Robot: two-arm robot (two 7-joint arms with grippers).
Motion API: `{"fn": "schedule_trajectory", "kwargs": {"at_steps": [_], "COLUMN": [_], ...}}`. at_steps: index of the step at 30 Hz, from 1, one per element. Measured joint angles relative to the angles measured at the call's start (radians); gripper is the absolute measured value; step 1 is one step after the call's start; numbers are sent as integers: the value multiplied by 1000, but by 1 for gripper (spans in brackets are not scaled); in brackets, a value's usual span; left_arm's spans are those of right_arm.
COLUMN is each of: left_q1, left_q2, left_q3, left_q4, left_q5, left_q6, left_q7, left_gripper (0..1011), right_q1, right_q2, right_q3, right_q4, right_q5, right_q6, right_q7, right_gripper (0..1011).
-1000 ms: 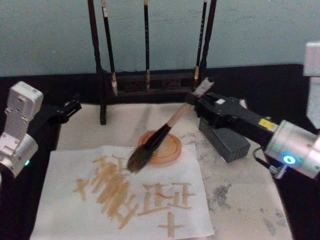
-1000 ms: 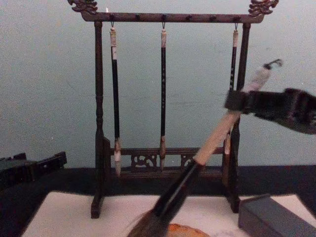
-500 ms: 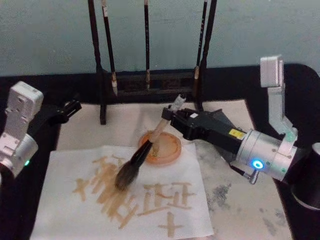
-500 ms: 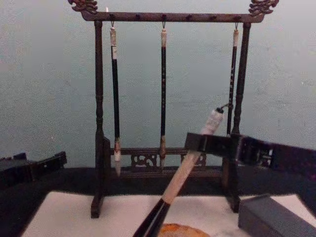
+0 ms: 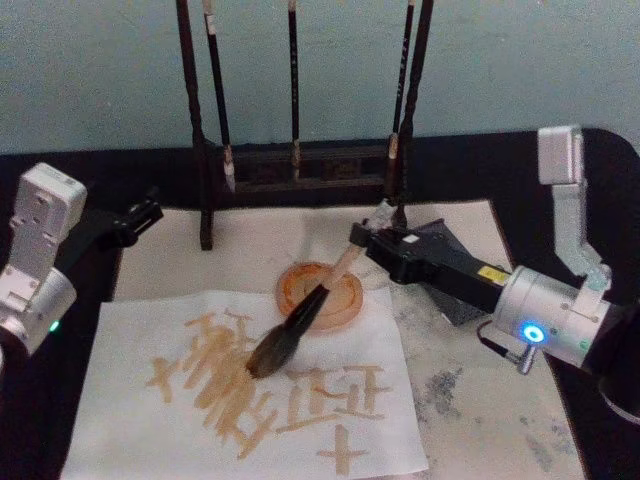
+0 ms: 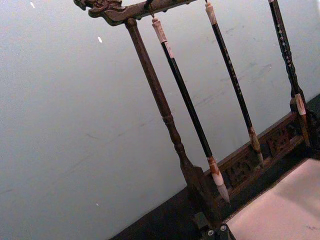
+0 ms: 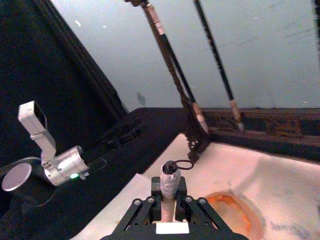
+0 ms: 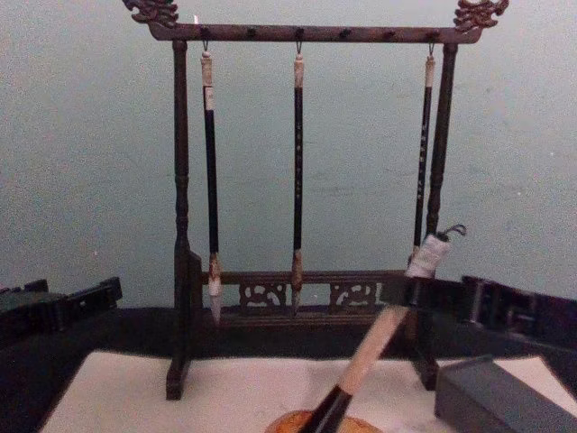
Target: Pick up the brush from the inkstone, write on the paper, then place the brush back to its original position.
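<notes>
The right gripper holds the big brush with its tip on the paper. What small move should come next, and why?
Probably drag the brush a short way across the paper, tip down: the right gripper is shut on the handle, and the bristles touch the sheet among tan strokes. The left gripper sits parked at the sheet's left.

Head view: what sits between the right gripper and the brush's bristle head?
In the head view, the round orange dish lies there, beneath the slanted brush. The right gripper holds the handle's upper end; the bristles are over the marked paper.
</notes>
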Motion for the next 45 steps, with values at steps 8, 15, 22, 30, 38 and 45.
{"fn": "schedule_trajectory", "kwargs": {"at_steps": [8,15,22,30,38,45], "left_q1": [0,0,0,0,0,0], "left_q2": [0,0,0,0,0,0], "left_q3": [0,0,0,0,0,0], "left_q4": [0,0,0,0,0,0], "left_q5": [0,0,0,0,0,0], "left_q6": [0,0,0,0,0,0], "left_q7": [0,0,0,0,0,0], "left_gripper": [1002,1002,1002,1002,1002,1002], "right_q1": [-40,-90,-140,-160,-117,-56], "right_q2": [40,87,130,149,127,94], "right_q3": [40,91,146,171,145,125], "right_q4": [-6,-39,-90,-146,-166,-136], "right_q5": [29,61,93,103,91,109], "right_q6": [-11,-33,-65,-88,-77,-48], "right_q7": [-2,-5,-3,8,7,-8], "right_gripper": [175,175,175,175,176,175]}}
